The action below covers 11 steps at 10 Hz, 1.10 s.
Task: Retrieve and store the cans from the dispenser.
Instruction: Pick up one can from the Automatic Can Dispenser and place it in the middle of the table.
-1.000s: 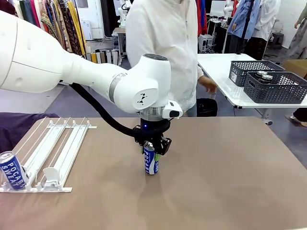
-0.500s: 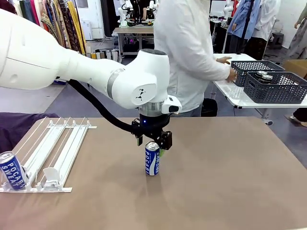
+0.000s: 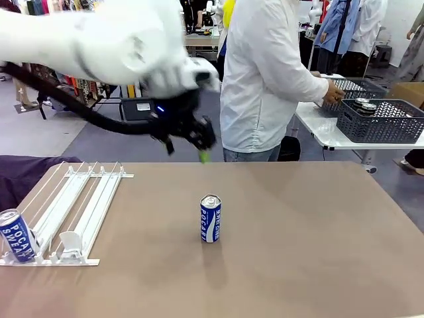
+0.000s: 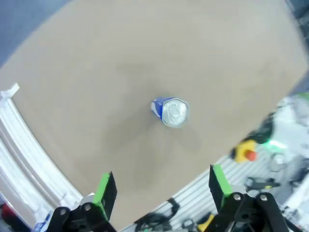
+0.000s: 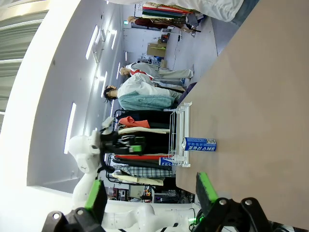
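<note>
A blue Pocari can [image 3: 211, 218] stands upright alone in the middle of the brown table, seen from above in the left wrist view as the can [image 4: 171, 111]. My left gripper [image 3: 188, 150] is blurred, raised high above the table slightly to the can's left; its fingers [image 4: 104, 190] are open and hold nothing. A second blue can [image 3: 16, 244] sits at the front left end of the white dispenser [image 3: 74, 211]. In the right wrist view my right gripper [image 5: 150, 191] is open and empty, far from the middle can [image 5: 199, 144] and the dispenser [image 5: 179, 133].
A person in a white shirt [image 3: 265, 79] stands at the far edge, turned toward a side table with dark grey baskets [image 3: 379, 120] holding cans. A dark cloth [image 3: 16, 173] lies at the left beside the dispenser.
My left gripper opened, let go of the middle can and rose up and to the left. The can stayed upright. The person turned to the baskets.
</note>
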Available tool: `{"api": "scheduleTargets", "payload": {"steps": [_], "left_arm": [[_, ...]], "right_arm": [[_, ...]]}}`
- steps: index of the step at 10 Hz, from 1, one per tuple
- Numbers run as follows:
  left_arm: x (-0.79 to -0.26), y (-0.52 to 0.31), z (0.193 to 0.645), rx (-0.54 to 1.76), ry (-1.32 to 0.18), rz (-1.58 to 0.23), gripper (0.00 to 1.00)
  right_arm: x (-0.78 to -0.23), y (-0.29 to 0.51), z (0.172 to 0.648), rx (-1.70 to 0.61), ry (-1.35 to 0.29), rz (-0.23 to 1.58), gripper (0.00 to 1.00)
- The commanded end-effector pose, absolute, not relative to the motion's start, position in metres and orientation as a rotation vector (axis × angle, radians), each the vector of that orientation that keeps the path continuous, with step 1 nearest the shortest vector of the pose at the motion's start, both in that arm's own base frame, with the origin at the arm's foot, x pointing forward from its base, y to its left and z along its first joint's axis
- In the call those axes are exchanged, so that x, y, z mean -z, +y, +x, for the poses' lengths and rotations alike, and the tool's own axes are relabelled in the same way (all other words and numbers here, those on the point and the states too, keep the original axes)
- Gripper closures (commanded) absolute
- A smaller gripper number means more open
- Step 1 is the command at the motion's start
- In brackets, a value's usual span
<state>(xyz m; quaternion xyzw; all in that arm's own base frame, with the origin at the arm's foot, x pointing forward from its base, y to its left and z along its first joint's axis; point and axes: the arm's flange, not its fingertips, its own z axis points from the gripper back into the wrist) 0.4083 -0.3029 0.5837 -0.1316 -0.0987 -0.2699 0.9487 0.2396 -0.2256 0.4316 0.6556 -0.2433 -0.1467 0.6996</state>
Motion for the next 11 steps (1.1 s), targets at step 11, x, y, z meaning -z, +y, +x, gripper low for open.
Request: {"api": "scheduleTargets", "payload": {"steps": [11], "left_arm": [[-0.557, 0.155, 0.265, 0.183, -0.409, -1.169, 0.0]], "right_arm": [[-0.433, -0.226, 0.241, 0.308, -0.564, 1.465, 0.0]]}}
